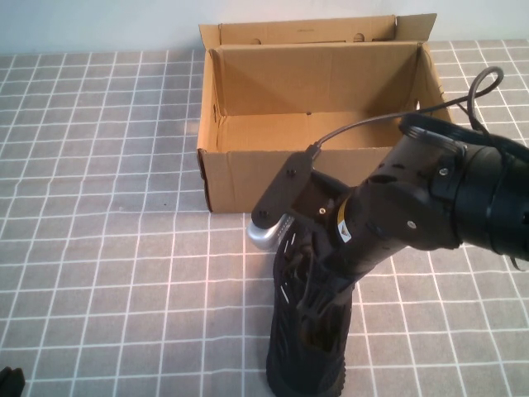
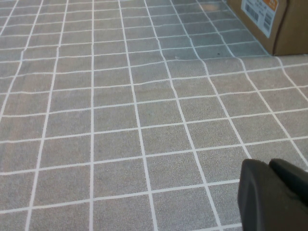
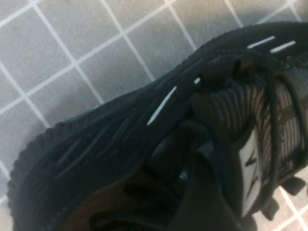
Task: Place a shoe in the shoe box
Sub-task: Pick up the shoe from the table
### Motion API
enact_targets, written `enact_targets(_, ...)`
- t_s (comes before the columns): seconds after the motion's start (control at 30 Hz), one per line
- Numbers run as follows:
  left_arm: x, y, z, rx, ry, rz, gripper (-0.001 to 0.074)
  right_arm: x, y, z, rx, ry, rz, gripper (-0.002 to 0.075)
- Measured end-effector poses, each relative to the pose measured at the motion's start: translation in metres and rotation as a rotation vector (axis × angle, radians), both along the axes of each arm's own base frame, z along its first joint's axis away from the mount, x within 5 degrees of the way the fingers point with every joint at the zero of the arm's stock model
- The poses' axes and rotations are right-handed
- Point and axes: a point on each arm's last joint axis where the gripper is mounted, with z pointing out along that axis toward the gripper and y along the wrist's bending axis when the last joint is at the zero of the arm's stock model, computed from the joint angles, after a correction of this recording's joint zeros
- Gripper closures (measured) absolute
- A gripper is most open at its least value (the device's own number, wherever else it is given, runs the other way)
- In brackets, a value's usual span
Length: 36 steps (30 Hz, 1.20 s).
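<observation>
The black knit shoe (image 1: 304,351) with white dashes lies on the grid cloth in front of the shoe box (image 1: 248,178), heel toward me. The open brown cardboard box stands at the back centre and nothing shows inside it. My right gripper (image 1: 312,291) reaches down into the shoe's opening. In the right wrist view one finger (image 3: 202,202) sits inside the shoe (image 3: 120,134) beside the white tongue label (image 3: 250,168), closing on it. My left gripper (image 2: 275,195) is shut and empty, low at the near left (image 1: 8,382).
A corner of the box with a printed label (image 2: 260,12) shows in the left wrist view. The right arm's cable (image 1: 388,120) arcs over the box's front wall. Grey grid cloth (image 1: 99,248) covers the table on the left.
</observation>
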Motion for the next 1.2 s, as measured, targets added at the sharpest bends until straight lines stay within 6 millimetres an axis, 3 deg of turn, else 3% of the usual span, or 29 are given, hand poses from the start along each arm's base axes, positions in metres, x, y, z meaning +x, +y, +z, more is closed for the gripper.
enact_targets(0.43, 0.0, 0.0, 0.0, 0.0, 0.0, 0.0, 0.0736, 0.011, 0.001, -0.019, -0.059, -0.004, -0.009, 0.0344)
enact_targets(0.5, 0.0, 0.0, 0.0, 0.0, 0.0, 0.0, 0.0736, 0.012, 0.001, -0.02, -0.06, -0.002, -0.009, 0.0403)
enact_targets(0.67, 0.0, 0.0, 0.0, 0.0, 0.0, 0.0, 0.0736, 0.012, 0.002, -0.022, -0.061, 0.006, -0.011, 0.065)
enact_targets(0.73, 0.0, 0.0, 0.0, 0.0, 0.0, 0.0, 0.0736, 0.012, 0.002, -0.022, -0.061, 0.006, -0.011, 0.0694)
enact_targets(0.87, 0.0, 0.0, 0.0, 0.0, 0.0, 0.0, 0.0736, 0.012, 0.001, -0.021, -0.057, 0.007, -0.015, 0.0712)
enact_targets(1.0, 0.0, 0.0, 0.0, 0.0, 0.0, 0.0, 0.0736, 0.005, -0.007, -0.004, -0.045, 0.016, -0.031, 0.0713)
enact_targets(1.2, 0.0, 0.0, 0.0, 0.0, 0.0, 0.0, 0.0736, -0.02, -0.029, 0.047, 0.031, 0.016, -0.059, 0.0715)
